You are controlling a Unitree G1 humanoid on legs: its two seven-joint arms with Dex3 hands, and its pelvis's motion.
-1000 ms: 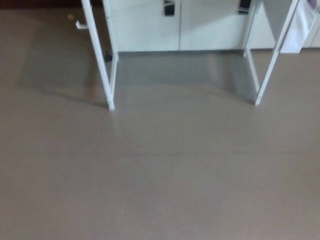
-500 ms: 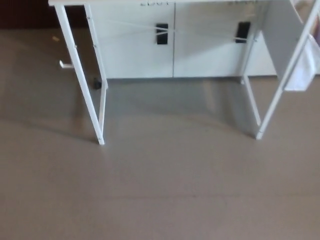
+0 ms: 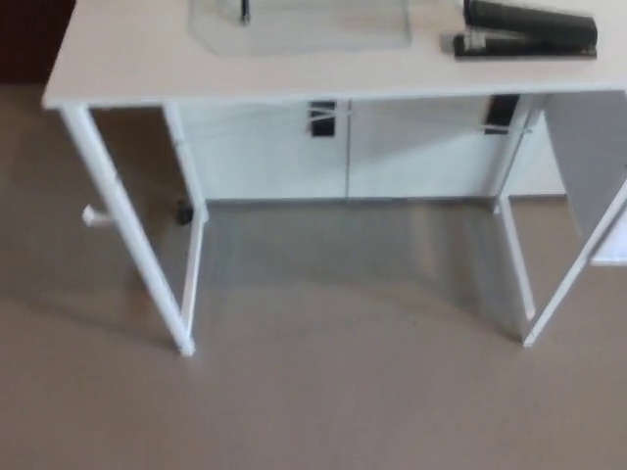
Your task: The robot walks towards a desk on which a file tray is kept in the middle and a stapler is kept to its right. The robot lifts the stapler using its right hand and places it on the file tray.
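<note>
Stapler lies on the desk, right of the clear file tray, long axis left-to-right, so nearer my right hand. Neither that nor my left hand shows; their state I cannot tell.

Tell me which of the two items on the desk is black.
The stapler, lying at the right of the desk top. The file tray beside it is see-through, not black.

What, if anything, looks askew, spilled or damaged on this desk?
Nothing stands out. The stapler lies flat on the white desk, to the right of the clear file tray and apart from it. Nothing looks spilled or damaged.
</note>
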